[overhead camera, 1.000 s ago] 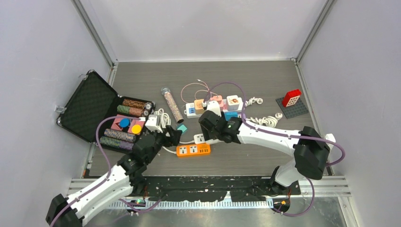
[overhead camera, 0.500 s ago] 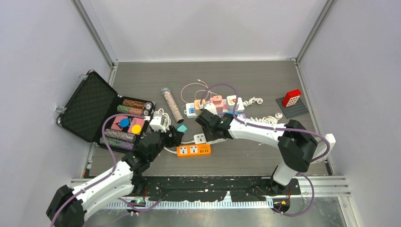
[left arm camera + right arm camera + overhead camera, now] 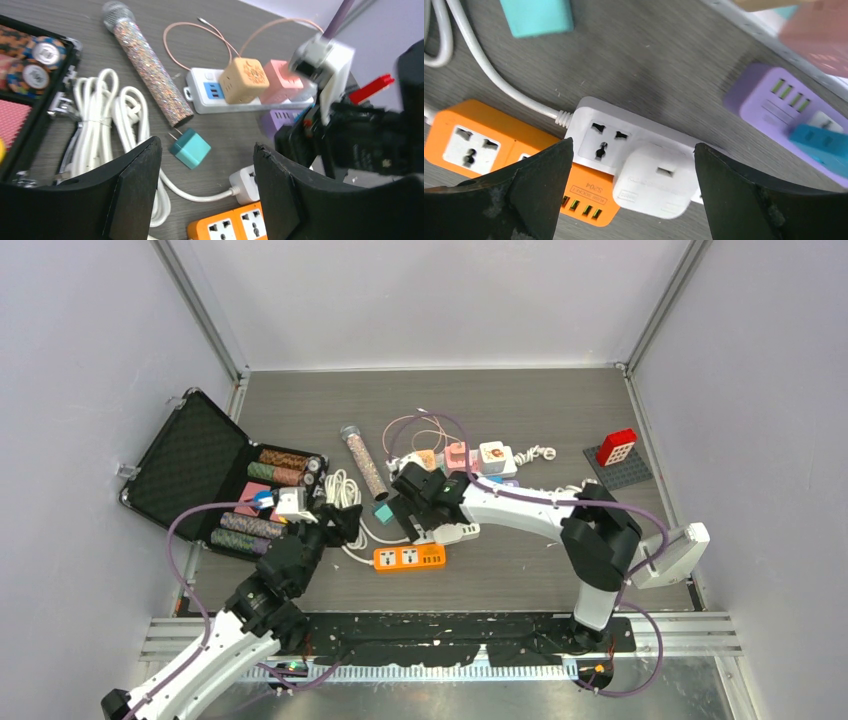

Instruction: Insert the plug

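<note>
A grey wood-grain table point(image 3: 520, 580) inside pale walls carries a clutter of strips and chargers. The right gripper point(image 3: 632, 150) hangs low over the white strip point(image 3: 601, 137), its 2 fingers spread wide and holding nothing. The white plug point(image 3: 656, 180) sits on the face of that strip, just beside a free socket. In the wrist view it lies between the 2 fingers and touches neither. How deep its pins are seated cannot be told. The orange strip point(image 3: 469, 145) lies against the white strip on the side nearer the arm bases. The white strip's cord runs off past the teal plug point(image 3: 541, 15). A purple strip point(image 3: 774, 97) with a blue plug point(image 3: 819, 140) on it lies apart on the far side.

The left gripper point(image 3: 206, 148) is also spread wide and empty, above the table to the left of the right one. The teal plug lies on the table beyond its fingertips, pins pointing toward a glitter tube point(image 3: 147, 65). A coiled white cable point(image 3: 97, 120) lies left of the teal plug, by the open case point(image 3: 185, 465) of chips point(image 3: 37, 60). Behind, a long strip point(image 3: 200, 90) carries a tan cube point(image 3: 243, 80) and a pink cube point(image 3: 282, 80). A red brick point(image 3: 616, 446) stands far right.
</note>
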Robot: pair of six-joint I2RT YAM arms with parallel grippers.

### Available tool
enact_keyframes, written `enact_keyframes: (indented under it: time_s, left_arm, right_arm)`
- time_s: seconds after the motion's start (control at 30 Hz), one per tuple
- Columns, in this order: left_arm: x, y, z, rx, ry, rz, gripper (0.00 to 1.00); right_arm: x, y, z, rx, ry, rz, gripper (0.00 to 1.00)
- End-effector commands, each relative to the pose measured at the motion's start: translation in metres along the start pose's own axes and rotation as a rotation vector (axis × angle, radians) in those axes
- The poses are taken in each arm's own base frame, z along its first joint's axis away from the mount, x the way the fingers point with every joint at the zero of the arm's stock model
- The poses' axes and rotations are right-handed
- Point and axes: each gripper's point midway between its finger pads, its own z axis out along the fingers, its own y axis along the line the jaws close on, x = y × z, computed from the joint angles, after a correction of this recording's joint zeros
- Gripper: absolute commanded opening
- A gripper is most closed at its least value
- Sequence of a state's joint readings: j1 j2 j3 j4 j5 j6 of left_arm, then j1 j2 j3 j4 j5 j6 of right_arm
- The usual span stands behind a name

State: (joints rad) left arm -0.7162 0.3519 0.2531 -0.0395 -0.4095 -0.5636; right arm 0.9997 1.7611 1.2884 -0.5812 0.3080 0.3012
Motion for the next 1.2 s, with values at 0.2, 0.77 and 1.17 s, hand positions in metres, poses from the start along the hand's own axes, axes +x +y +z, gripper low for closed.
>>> enact_keyframes:
  time_s: [0.2, 0.77, 1.17]
  left_arm:
    - [-0.027, 0.03, -0.018, -0.134, -0.121, -0.034, 0.66]
    - [-0.016, 0.015, -0.007, -0.09, -0.048, -0.035, 0.69]
    - [-0.006, -0.001, -0.002, -0.024, 0.021, -0.012, 0.7]
  right_arm:
    - [0.01, 0.025, 0.028, -0.122, 0.057, -0.218, 0.89]
    - [0.034, -0.007, 0.038, -0.068, 0.184, -0.154, 0.61]
    - [0.063, -0.042, 0.023, -0.002, 0.219, -0.116, 0.55]
